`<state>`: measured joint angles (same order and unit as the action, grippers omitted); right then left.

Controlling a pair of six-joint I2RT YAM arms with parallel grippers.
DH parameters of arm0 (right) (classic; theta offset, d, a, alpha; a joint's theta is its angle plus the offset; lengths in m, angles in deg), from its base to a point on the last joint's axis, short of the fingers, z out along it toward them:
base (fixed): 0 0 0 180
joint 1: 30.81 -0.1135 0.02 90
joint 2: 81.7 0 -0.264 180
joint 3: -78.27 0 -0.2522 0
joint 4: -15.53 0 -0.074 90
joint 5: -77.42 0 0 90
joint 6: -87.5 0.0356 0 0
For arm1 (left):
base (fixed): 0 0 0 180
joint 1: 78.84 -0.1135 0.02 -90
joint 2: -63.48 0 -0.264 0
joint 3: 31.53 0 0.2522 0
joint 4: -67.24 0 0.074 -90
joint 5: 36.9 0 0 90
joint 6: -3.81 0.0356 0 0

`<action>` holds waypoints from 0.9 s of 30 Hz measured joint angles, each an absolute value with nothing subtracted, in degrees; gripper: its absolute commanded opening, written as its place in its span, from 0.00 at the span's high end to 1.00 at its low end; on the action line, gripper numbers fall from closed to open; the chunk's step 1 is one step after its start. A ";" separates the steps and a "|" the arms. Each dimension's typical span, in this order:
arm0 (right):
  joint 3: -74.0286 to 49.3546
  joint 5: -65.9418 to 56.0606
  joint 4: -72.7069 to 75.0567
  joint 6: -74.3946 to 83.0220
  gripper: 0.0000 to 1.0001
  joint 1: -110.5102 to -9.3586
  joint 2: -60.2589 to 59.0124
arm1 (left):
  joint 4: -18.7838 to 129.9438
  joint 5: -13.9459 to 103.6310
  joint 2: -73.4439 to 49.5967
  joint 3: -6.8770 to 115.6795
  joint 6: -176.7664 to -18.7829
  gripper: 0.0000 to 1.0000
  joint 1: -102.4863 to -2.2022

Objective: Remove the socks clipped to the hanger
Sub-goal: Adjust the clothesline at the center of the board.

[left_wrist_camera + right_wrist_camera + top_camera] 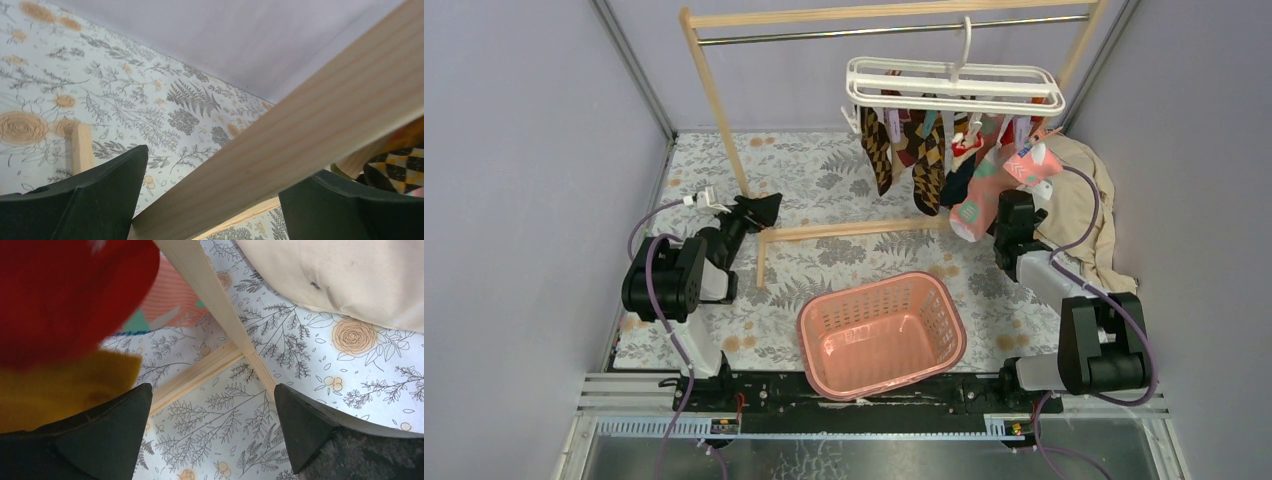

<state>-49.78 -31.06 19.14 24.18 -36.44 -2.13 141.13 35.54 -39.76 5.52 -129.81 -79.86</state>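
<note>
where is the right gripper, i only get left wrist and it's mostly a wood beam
observer: the right gripper is open, close beside the pink-teal sock under the hanger, at its right end.
operator: anything in the basket yet
observer: no, the pink basket in front of the rack is empty.
operator: so what's on the hanger
observer: a row of socks hangs from its clips.
</note>
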 measured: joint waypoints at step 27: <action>-56.51 -29.90 14.17 24.28 0.00 -36.44 -9.06 | 108.30 52.57 -11.26 2.11 -111.60 0.01 -73.22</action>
<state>-56.51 -29.90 14.17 24.28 -36.44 -9.06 108.30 52.57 -11.26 2.11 -111.60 -73.22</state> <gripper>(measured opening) 0.996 0.989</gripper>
